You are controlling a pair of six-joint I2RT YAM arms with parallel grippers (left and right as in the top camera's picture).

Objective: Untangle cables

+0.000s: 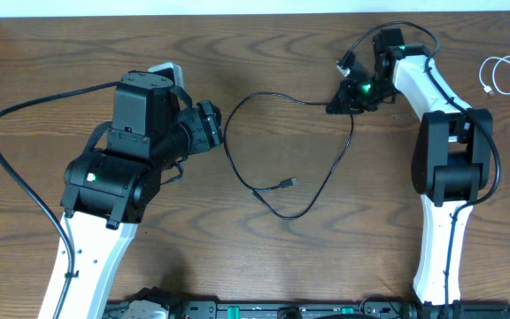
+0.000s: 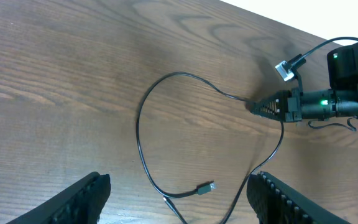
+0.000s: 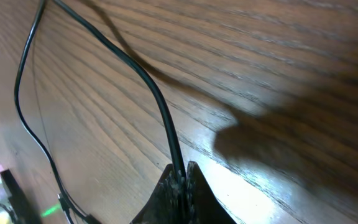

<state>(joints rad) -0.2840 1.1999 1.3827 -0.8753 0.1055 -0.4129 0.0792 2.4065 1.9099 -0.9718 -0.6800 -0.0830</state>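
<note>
Two things could go wrong from here, as I judge it. On the left, the left gripper (image 1: 212, 127) hangs with its fingers (image 2: 79, 198) spread wide and nothing between them. Nothing pins the black cable (image 3: 162, 111) down, so if the other arm pulls, the whole cord may simply slide across the table (image 1: 51, 71) instead of opening out.

In the middle, the cord arches up and round into one big loop, and its free plug (image 1: 288, 183) lies inside that loop. Just left of the plug two strands meet or cross; which lies on top I cannot tell. A hard pull could draw that crossing tight or snag the plug on the strand beside it.

Further right, the right gripper (image 1: 336, 104) is clenched on the black cable at the loop's upper right corner. The cord runs lengthwise between the fingers (image 3: 191, 186). It is thin and smooth-looking, so it may slip out of the pinch.

The black cable is slim and limp, and it lies flat on the wood in soft curves with no kinks showing. The white cable (image 1: 501, 75) sits coiled in small loops at the far right edge, well apart from the black one and touching neither gripper.
</note>
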